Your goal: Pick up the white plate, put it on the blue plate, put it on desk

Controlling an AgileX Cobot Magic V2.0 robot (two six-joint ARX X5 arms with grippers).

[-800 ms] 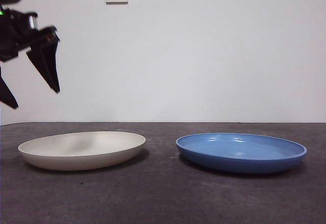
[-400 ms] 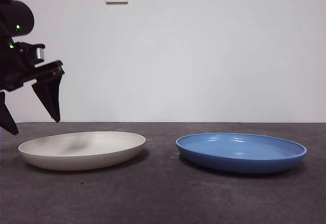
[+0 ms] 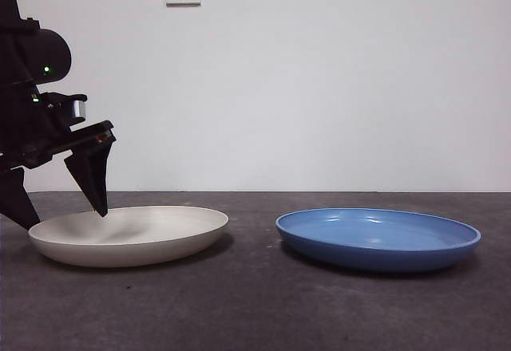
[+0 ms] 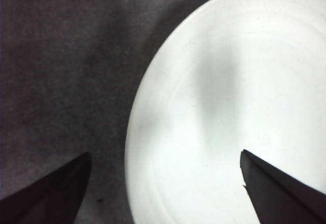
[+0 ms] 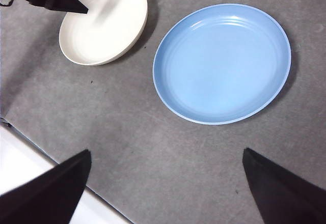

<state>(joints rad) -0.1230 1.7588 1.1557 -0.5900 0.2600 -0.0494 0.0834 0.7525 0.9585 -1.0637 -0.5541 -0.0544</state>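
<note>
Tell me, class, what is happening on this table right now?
The left hand is open at the outer rim of the white plate, one jaw over the plate and the other outside it, not yet gripping. The white plate rests on the desk, beside the blue plate and apart from it. The blue plate is empty. The right hand waits open, high above the desk, holding nothing.

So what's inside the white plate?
No food or objects: the white plate looks bare inside, with only a grey shadow. The open left gripper straddles its rim, one jaw over the inside, one outside over the desk. Whether the jaws touch it is unclear.
</note>
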